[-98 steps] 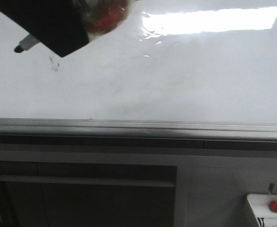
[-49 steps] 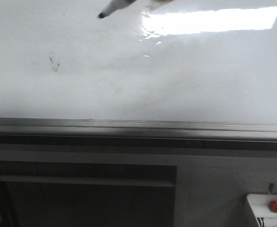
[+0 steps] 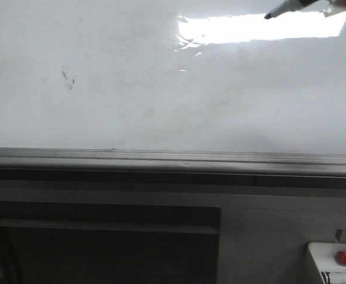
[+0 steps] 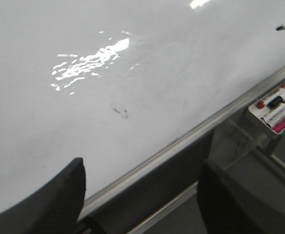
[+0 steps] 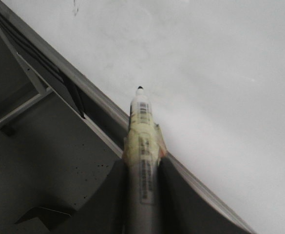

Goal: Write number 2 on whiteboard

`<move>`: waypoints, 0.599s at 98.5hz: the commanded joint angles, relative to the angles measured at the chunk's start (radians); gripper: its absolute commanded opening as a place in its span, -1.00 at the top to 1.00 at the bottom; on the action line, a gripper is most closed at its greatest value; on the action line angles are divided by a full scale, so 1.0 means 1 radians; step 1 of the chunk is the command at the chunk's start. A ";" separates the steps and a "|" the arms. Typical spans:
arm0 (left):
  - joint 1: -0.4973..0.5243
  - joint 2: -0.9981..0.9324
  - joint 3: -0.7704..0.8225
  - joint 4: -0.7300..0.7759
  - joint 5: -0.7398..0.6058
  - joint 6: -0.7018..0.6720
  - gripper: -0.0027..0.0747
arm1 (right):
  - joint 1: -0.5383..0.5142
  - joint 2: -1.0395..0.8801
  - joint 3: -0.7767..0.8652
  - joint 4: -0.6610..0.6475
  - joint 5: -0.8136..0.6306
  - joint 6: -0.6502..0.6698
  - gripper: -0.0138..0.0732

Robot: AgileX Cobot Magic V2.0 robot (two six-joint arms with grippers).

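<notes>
Right jaws clamping marker [image 5: 141, 141] — tip off whiteboard [image 3: 161, 89]

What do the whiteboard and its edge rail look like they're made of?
The whiteboard looks like a glossy coated panel, since it mirrors a bright rectangular light. The edge rail looks like brushed grey metal, probably aluminium, with a dull linear sheen.

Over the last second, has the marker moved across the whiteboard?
Yes. The marker has moved from the left, near the dark smudge, rightward along the top of the whiteboard, its tip now over the bright reflection.
</notes>
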State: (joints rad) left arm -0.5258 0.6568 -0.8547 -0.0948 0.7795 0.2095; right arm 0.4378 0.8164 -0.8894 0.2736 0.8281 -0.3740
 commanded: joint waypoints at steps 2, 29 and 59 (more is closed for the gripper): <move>0.036 -0.019 0.018 -0.014 -0.095 -0.042 -0.24 | -0.006 -0.013 -0.010 0.035 -0.055 0.004 0.57; 0.056 -0.014 0.068 -0.014 -0.104 -0.042 -0.24 | -0.006 0.168 -0.165 0.111 0.014 0.020 0.57; 0.056 -0.014 0.068 -0.014 -0.107 -0.042 -0.24 | -0.006 0.376 -0.382 0.141 0.074 0.018 0.57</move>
State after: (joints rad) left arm -0.4732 0.6387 -0.7628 -0.0957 0.7494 0.1766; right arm 0.4378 1.1684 -1.2045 0.3859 0.9335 -0.3554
